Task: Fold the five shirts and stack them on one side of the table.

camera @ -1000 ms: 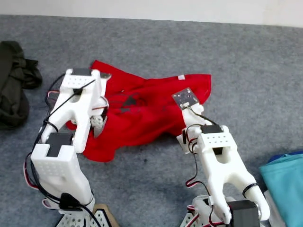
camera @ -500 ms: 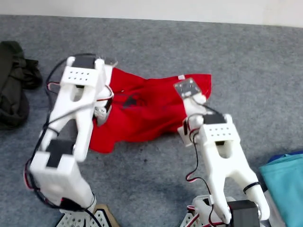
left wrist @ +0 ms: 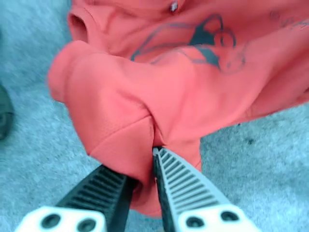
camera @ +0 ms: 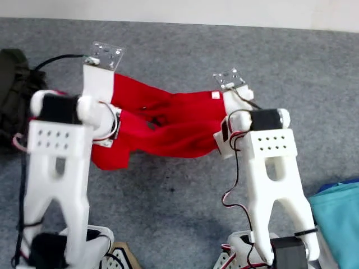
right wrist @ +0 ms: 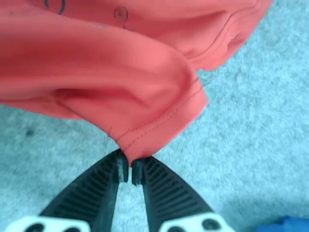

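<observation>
While the two white plastic arms stand side by side at the near edge of the grey felt-like table (camera: pixel 179 207), a flat teal fabric shirt (camera: pixel 339 224) lies just beside the right arm's base. A strip of blue cloth runs along its far edge, and whether that is a second shirt cannot be told.

Farther out, the left gripper (left wrist: pixel 144 166) is clamped on a bunched fold at one end of a red cotton shirt (camera: pixel 168 126) with a dark print on its chest. The right gripper (right wrist: pixel 130 166) pinches a stitched hem corner at the other end.

A second ago this shirt lay crumpled on the table with both arms low over it. Since then both arms have risen nearly straight up, so the cloth now hangs stretched between the two grippers with its middle sagging. Whether its lowest fold touches the table cannot be told. This looks like a lift to spread the shirt out before the first fold, so folding has hardly begun on it.

Farthest off, at the left edge, sits one dark rumpled heap of cloth (camera: pixel 14 95).

Counted: two arms, two grippers, one red shirt, one teal shirt, one dark heap.
</observation>
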Motion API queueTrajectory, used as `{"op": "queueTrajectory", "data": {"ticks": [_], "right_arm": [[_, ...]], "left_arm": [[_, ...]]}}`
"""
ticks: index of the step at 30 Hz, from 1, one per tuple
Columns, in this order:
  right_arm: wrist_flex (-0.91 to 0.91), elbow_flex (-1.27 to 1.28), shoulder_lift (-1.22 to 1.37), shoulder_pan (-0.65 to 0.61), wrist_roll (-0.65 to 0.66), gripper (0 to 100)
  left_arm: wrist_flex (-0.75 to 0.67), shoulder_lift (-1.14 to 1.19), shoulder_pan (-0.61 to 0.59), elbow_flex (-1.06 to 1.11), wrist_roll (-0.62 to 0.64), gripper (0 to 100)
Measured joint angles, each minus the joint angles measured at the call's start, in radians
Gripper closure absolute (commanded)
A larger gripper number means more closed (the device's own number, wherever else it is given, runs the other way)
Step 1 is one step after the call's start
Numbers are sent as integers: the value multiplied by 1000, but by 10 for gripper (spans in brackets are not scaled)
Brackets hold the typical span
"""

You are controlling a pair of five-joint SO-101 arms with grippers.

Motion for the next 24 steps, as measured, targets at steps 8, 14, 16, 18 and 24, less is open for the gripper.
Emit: {"op": "queueTrajectory", "data": {"ticks": [8, 14, 16, 18, 24], "right_arm": [[215, -253, -187, 0, 0, 991], [252, -313, -255, -2, 0, 991], [252, -315, -259, -2, 0, 991], [252, -315, -261, -2, 0, 991], [253, -315, -261, -2, 0, 991]], "left_arm": [[5, -35, -109, -89, -2, 993], [5, -35, -230, -284, 18, 993], [5, -46, -242, -328, 23, 993], [5, -60, -242, -347, 23, 993], [6, -152, -249, -311, 23, 992]]}}
